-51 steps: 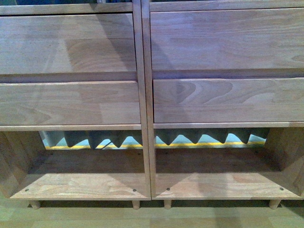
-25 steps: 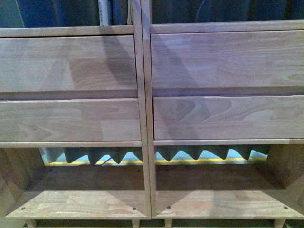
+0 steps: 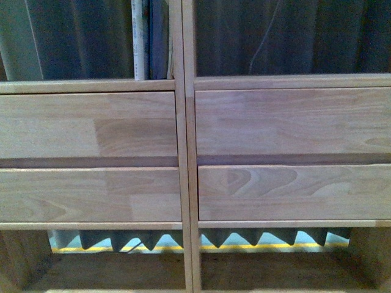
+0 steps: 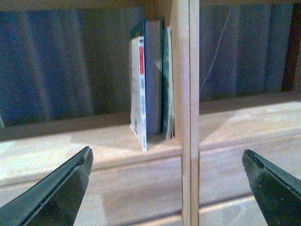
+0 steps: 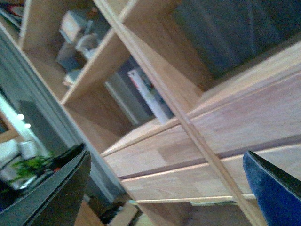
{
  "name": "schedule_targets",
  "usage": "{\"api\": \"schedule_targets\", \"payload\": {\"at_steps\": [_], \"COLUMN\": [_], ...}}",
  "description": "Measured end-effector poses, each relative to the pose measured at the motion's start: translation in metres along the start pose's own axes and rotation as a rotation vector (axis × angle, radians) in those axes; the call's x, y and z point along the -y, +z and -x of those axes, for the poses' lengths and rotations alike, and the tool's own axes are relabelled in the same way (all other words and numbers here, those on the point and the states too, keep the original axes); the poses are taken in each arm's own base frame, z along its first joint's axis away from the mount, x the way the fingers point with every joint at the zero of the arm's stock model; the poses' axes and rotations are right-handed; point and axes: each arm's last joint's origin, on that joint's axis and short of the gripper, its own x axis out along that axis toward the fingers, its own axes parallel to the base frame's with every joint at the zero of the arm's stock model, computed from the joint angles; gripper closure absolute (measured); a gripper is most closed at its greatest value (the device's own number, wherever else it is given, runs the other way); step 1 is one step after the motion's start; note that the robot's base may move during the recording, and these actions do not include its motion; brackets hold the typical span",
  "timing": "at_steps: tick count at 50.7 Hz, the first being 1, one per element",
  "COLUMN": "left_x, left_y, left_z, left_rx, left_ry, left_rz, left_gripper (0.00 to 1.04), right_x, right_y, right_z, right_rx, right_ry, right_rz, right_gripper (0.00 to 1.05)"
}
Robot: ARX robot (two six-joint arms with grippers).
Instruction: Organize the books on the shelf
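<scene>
My left claw (image 4: pixel 167 188) and my right claw (image 5: pixel 164 188) both hang spread wide and empty before the shelf (image 3: pixel 183 183), where the books (image 4: pixel 151 82) stand upright in the left cubby above the drawer fronts (image 3: pixel 88 125), pressed against its central divider (image 4: pixel 181 70).

Dark pleated curtain (image 3: pixel 275 36) behind, yellow floor stripe (image 3: pixel 256 246), green plant (image 5: pixel 28 167)
</scene>
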Motion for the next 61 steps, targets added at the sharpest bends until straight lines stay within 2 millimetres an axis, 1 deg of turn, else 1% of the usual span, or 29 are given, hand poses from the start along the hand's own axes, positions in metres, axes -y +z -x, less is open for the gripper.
{"api": "schedule_targets", "payload": {"at_steps": [1, 3, 5, 7, 8, 9, 12, 13, 14, 17, 19, 20, 21, 23, 25, 28, 32, 37, 39, 43, 47, 52, 59, 61], "left_x": [-0.001, -0.006, -0.008, -0.007, -0.004, -0.004, 0.0, 0.001, 0.001, 0.004, 0.003, 0.001, -0.001, -0.002, -0.003, -0.001, 0.0, 0.002, 0.002, 0.003, 0.004, 0.005, 0.006, 0.007], "left_y": [-0.002, -0.005, -0.007, -0.009, -0.009, -0.01, -0.02, -0.026, -0.029, -0.041, -0.048, -0.053, -0.059, -0.065, -0.068, -0.078, -0.086, -0.094, -0.096, -0.101, -0.105, -0.109, -0.113, -0.115], "left_z": [0.009, 0.033, 0.053, 0.074, 0.087, 0.09, 0.115, 0.123, 0.126, 0.139, 0.144, 0.147, 0.15, 0.153, 0.155, 0.161, 0.164, 0.169, 0.17, 0.173, 0.175, 0.177, 0.181, 0.184], "left_rx": [-0.012, -0.038, -0.054, -0.072, -0.126, -0.14, -0.219, -0.238, -0.242, -0.243, -0.245, -0.247, -0.252, -0.256, -0.256, -0.254, -0.254, -0.256, -0.257, -0.257, -0.256, -0.253, -0.247, -0.266], "left_ry": [0.005, 0.011, 0.014, 0.015, 0.105, 0.132, 0.26, 0.285, 0.293, 0.307, 0.301, 0.283, 0.287, 0.304, 0.312, 0.308, 0.309, 0.308, 0.307, 0.308, 0.308, 0.308, 0.307, 0.307], "left_rz": [0.005, 0.036, 0.052, 0.068, 0.07, 0.071, 0.068, 0.066, 0.065, 0.064, 0.064, 0.065, 0.063, 0.062, 0.061, 0.061, 0.062, 0.059, 0.059, 0.059, 0.059, 0.058, 0.057, 0.06], "left_gripper": [0.07, 0.07, 0.07, 0.07, 0.13, 0.15, 0.26, 0.29, 0.31, 0.42, 0.49, 0.54, 0.6, 0.67, 0.72, 0.88, 1.02, 1.02, 1.02, 1.02, 1.02, 1.02, 1.02, 1.02], "right_x": [0.001, 0.005, 0.009, 0.011, 0.011, 0.011, 0.01, 0.009, 0.009, 0.008, 0.009, 0.01, 0.01, 0.011, 0.012, 0.014, 0.015, 0.016, 0.016, 0.015, 0.013, 0.012, 0.011, 0.012], "right_y": [-0.002, -0.01, -0.016, -0.022, -0.022, -0.022, -0.022, -0.022, -0.022, -0.027, -0.035, -0.04, -0.045, -0.05, -0.054, -0.066, -0.073, -0.081, -0.083, -0.09, -0.097, -0.103, -0.103, -0.104], "right_z": [0.001, 0.003, 0.004, 0.007, 0.007, 0.007, 0.007, 0.006, 0.006, 0.007, 0.009, 0.011, 0.013, 0.014, 0.016, 0.019, 0.022, 0.025, 0.026, 0.026, 0.027, 0.036, 0.038, 0.039], "right_rx": [-0.007, -0.028, -0.036, -0.072, -0.078, -0.079, -0.078, -0.069, -0.061, -0.079, -0.121, -0.151, -0.166, -0.182, -0.188, -0.209, -0.214, -0.216, -0.216, -0.207, -0.219, -0.24, -0.216, -0.218], "right_ry": [-0.023, -0.081, -0.147, -0.174, -0.171, -0.17, -0.172, -0.201, -0.232, -0.388, -0.457, -0.479, -0.492, -0.502, -0.509, -0.502, -0.496, -0.497, -0.496, -0.521, -0.488, -0.498, -0.487, -0.487], "right_rz": [0.021, 0.062, 0.088, 0.139, 0.176, 0.189, 0.228, 0.261, 0.272, 0.355, 0.416, 0.486, 0.529, 0.588, 0.614, 0.658, 0.677, 0.685, 0.689, 0.701, 0.698, 0.694, 0.7, 0.699], "right_gripper": [0.07, 0.07, 0.07, 0.07, 0.07, 0.07, 0.07, 0.09, 0.1, 0.2, 0.27, 0.32, 0.37, 0.44, 0.49, 0.65, 0.79, 0.97, 1.02, 1.02, 1.02, 1.02, 1.02, 1.02]}}
